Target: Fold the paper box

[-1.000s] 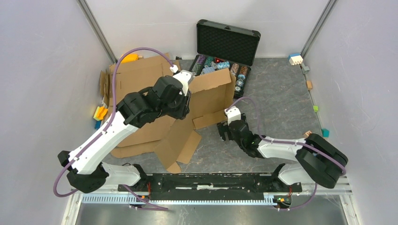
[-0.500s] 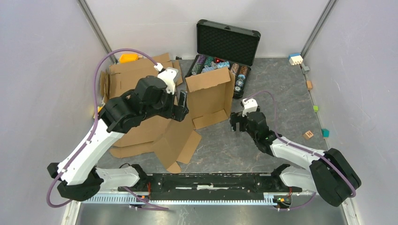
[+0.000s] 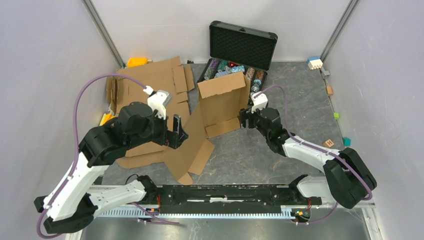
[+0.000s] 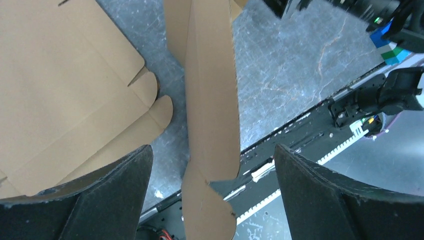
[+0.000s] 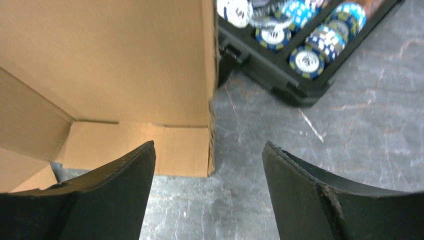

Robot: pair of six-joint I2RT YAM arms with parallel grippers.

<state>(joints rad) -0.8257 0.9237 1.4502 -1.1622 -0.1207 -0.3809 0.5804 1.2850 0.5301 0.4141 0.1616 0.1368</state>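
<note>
The paper box (image 3: 222, 102) stands half raised at mid-table, plain brown, with long flaps (image 3: 192, 150) sprawling toward the near left. My left gripper (image 3: 179, 132) hangs open beside those flaps. In the left wrist view a narrow flap (image 4: 210, 100) runs between its fingers (image 4: 105, 200), with gaps on both sides of it. My right gripper (image 3: 243, 120) is open at the box's right wall. The right wrist view shows that wall (image 5: 125, 60) and its lower corner edge between the spread fingers (image 5: 320, 200), touching neither.
An open black case (image 3: 242, 46) with chips stands right behind the box, and its tray (image 5: 300, 55) is close to the right gripper. More flat cardboard (image 3: 150, 82) lies at the back left. Small coloured blocks (image 3: 315, 62) dot the table edges. The arm rail (image 3: 225, 192) runs along the near edge.
The left gripper opened, let go of the box's left wall and drew back toward the near left. The right gripper moved away from me, up to the box's right edge.
</note>
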